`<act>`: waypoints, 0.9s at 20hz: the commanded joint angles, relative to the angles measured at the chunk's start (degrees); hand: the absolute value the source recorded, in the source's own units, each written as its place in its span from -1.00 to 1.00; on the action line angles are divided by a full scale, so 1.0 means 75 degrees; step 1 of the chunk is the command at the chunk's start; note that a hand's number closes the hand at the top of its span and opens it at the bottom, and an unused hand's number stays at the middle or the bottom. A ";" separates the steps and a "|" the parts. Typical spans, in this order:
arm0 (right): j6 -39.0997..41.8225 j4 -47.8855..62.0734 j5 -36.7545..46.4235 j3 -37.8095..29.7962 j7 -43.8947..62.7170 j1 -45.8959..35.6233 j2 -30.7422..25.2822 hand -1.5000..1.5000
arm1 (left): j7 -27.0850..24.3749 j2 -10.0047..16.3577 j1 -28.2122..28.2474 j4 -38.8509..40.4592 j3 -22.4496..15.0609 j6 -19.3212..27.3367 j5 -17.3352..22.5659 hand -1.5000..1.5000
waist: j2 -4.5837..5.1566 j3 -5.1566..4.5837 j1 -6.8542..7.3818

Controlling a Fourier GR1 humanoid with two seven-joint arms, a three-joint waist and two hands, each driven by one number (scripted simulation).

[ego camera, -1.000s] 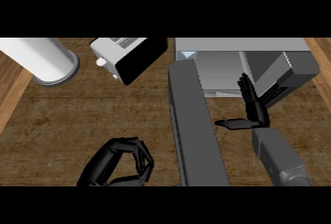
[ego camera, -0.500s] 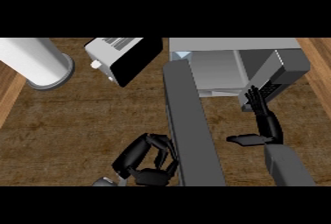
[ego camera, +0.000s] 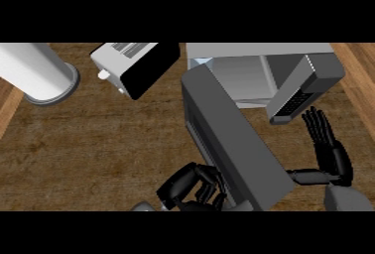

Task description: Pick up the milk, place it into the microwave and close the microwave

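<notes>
Dark wooden counter (ego camera: pixel 95 149) (paler wood beside) bears open microwave (ego camera: pixel 256 52).

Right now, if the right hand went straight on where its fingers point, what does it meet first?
Likely the dark keypad strip of the grey microwave. The open black right hand has straight fingers pointing up the view at it, just short. Height is unclear, so it might pass over.

No readable text or labels anywhere, microwave keypad (ego camera: pixel 295 102) marks too small to tell
</notes>
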 commanded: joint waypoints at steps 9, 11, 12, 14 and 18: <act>0.1490 -0.2673 -0.1431 -0.0139 0.1279 0.1191 -0.0499 -1.00 | 0.0455 -0.0033 -0.1740 0.0763 -0.2233 0.3377 0.2265 1.00 | 0.0104 -0.0016 -0.0512; 0.1668 -0.2723 -0.1565 -0.0194 0.1443 0.1029 -0.0695 -1.00 | 0.0336 -0.0033 -0.2279 0.0902 -0.2214 0.3649 0.2605 1.00 | 0.0144 -0.0012 -0.0511; 0.1564 -0.2988 -0.1639 -0.0157 0.1672 0.0915 -0.0623 -1.00 | -0.0113 -0.0032 -0.2134 0.1113 -0.2167 0.3758 0.2760 1.00 | 0.0161 -0.0026 -0.0543; 0.1749 -0.3005 -0.1743 -0.0064 0.1767 0.0781 -0.0647 -1.00 | 0.0111 -0.0033 -0.2622 0.1087 -0.2024 0.4039 0.3111 1.00 | 0.0201 -0.0024 -0.0672; 0.2313 -0.3435 -0.1978 0.0191 0.2000 0.0823 -0.0828 -1.00 | -0.0441 -0.0034 -0.2859 0.1174 -0.2085 0.4566 0.3598 1.00 | 0.0228 -0.0035 -0.0876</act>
